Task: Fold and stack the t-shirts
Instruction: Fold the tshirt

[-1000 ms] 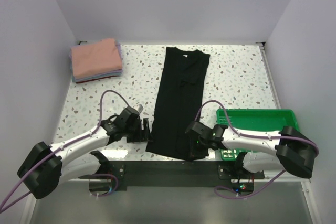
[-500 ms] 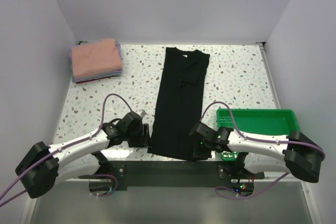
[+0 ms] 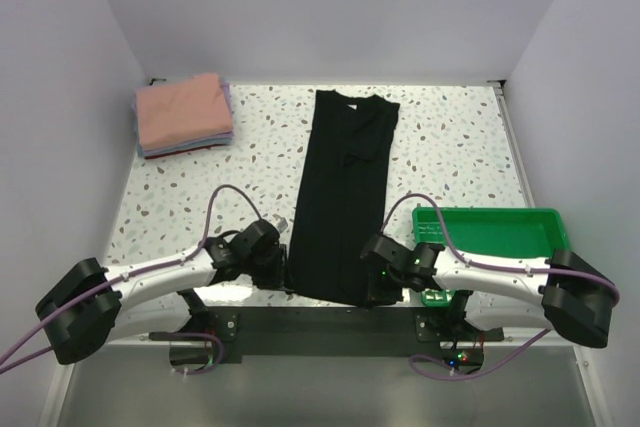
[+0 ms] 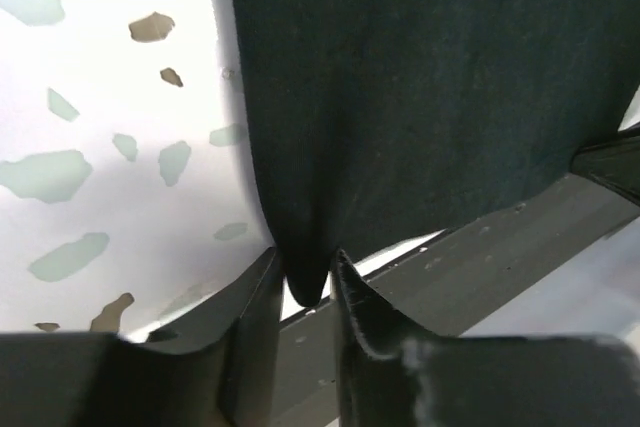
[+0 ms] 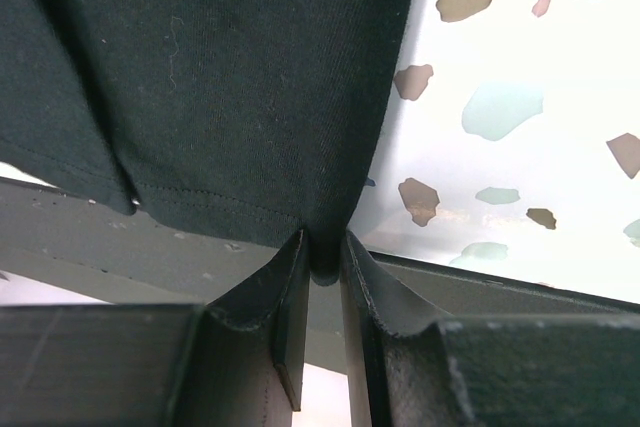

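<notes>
Left tool (image 4: 303,269) and right tool (image 5: 322,249) clamp the near hem corners of the black cloth t-shirt (image 3: 345,197); both are still low over the table.

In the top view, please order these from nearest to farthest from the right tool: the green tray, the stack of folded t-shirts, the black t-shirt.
Seen from the right tool:
1. black t-shirt: the tool grips its near right corner.
2. green tray: just to the right, near the table's front edge.
3. stack of folded t-shirts: in the far left corner.
</notes>
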### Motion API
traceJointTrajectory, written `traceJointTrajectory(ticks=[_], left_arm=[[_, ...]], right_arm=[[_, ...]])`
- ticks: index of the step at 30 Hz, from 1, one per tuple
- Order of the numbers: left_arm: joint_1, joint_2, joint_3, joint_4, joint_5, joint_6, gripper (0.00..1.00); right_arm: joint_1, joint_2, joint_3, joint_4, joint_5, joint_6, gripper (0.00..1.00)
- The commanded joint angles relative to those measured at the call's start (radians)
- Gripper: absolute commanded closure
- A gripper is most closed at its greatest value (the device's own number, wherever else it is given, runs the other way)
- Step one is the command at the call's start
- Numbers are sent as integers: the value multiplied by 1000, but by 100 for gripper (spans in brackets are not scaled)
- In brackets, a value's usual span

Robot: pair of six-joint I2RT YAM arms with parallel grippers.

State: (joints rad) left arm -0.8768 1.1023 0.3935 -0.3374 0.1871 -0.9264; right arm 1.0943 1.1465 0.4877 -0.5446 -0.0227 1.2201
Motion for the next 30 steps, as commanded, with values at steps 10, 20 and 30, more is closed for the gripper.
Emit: traceJointTrajectory(ticks=[10, 20, 30], left_arm=[[-53, 2, -16, -113, -77, -35, 100], [-83, -97, 100, -242, -146, -78, 100], [-83, -118, 226, -288, -225, -92, 100]], right_arm=[[21, -27, 14, -84, 18, 13, 93], [26, -64, 86, -207, 20, 4, 100], [29, -146, 244, -371, 148, 30, 100]])
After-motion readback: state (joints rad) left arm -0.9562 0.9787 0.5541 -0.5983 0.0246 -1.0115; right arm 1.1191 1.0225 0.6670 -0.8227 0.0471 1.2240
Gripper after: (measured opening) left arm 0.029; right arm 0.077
